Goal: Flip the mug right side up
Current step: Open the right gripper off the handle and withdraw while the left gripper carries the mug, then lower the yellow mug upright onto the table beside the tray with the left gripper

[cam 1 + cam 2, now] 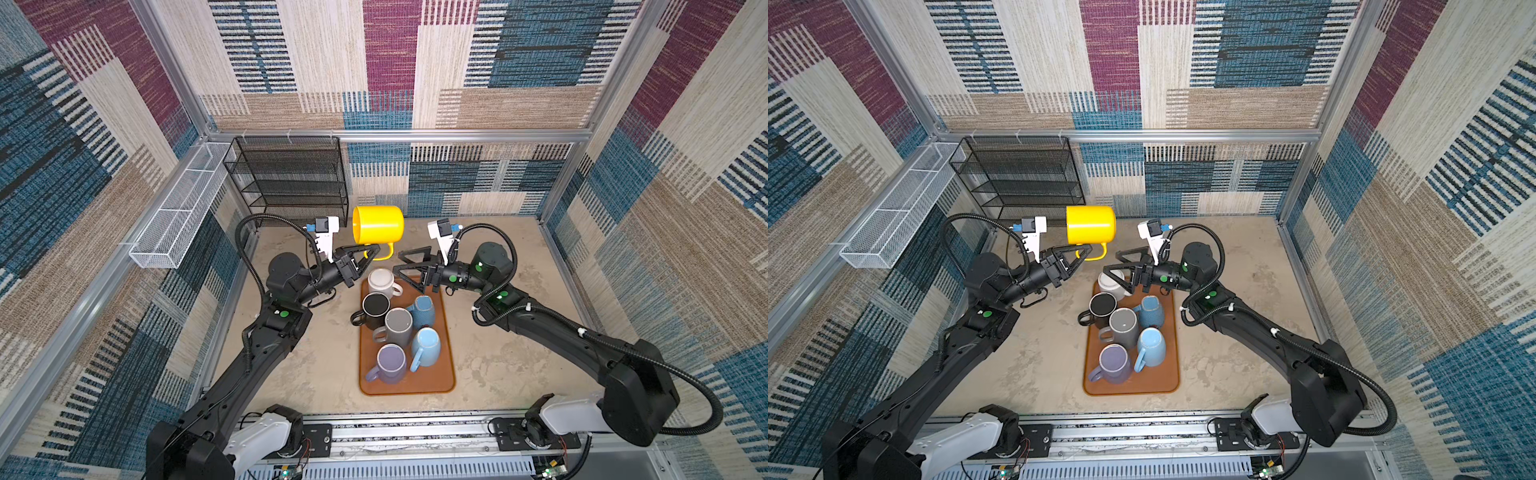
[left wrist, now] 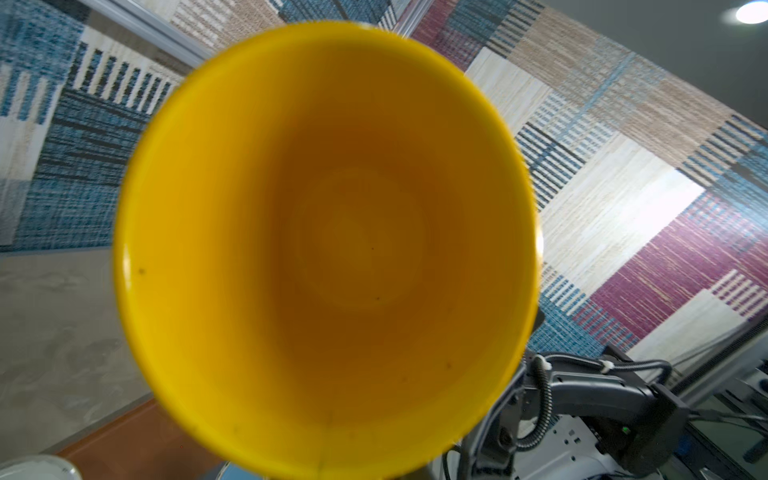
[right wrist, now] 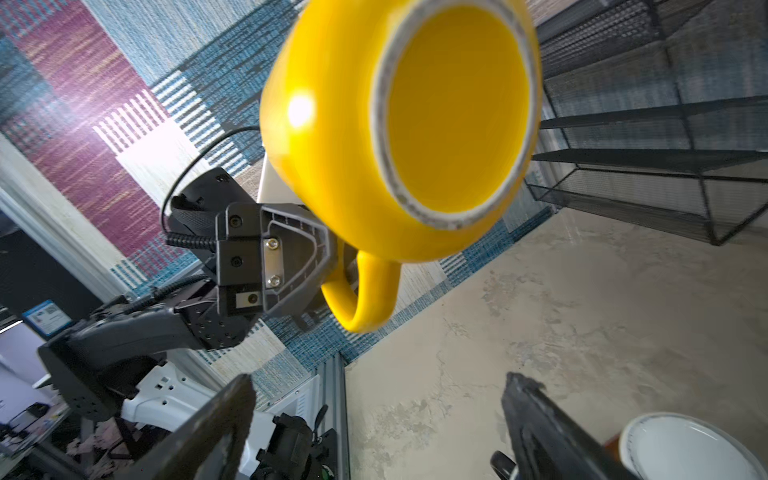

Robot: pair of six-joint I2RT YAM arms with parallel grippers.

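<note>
I am gripping the yellow mug (image 1: 379,224) by its handle, my left fingers (image 1: 371,251) clamped tight on the loop. The mug is hanging in the air on its side, above the far part of the worktop (image 1: 498,353) just beyond the tray (image 1: 415,384). Its mouth is facing back along my left arm and its base is facing my right fingers (image 1: 397,261). Holding it by the handle is, I judge, leaving the body free to swing round to upright, so the turn is looking about half made. My right fingers are standing wide apart, holding nothing, just beside the mug and above the white mug (image 1: 381,282) at the tray's far end. Six other mugs (image 1: 399,326) are crowding the tray, so room for setting down there is looking tight. The black mesh rack (image 1: 291,178) is standing close behind, and the white wire basket (image 1: 174,224) is sitting well apart along the side wall.
</note>
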